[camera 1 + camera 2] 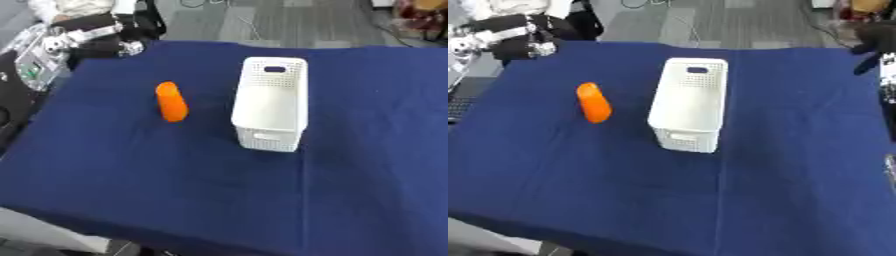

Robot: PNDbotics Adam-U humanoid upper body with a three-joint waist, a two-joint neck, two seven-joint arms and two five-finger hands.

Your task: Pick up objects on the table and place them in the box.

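White box [270, 111] sits upright mid-counter [157, 190], blue cloth under it, nothing visible inside. Orange object [171, 101] stands on the cloth just left of the box, not touching. Left hand [531, 37] hovers at far-left corner, fingers unclear, can't tell. Right hand [874, 40] at far-right edge, can't tell either.

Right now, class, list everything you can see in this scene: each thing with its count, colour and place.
Orange object: one, orange, elongated, standing on the cloth left of the box.
Box: one, white, perforated, open top, near the table's middle.
Table: one, covered in a dark blue cloth, filling most of the view.
Left arm: one, black and silver, at the upper left corner; its hand is in view.
Right arm: one, dark, at the upper right edge in the right eye view.
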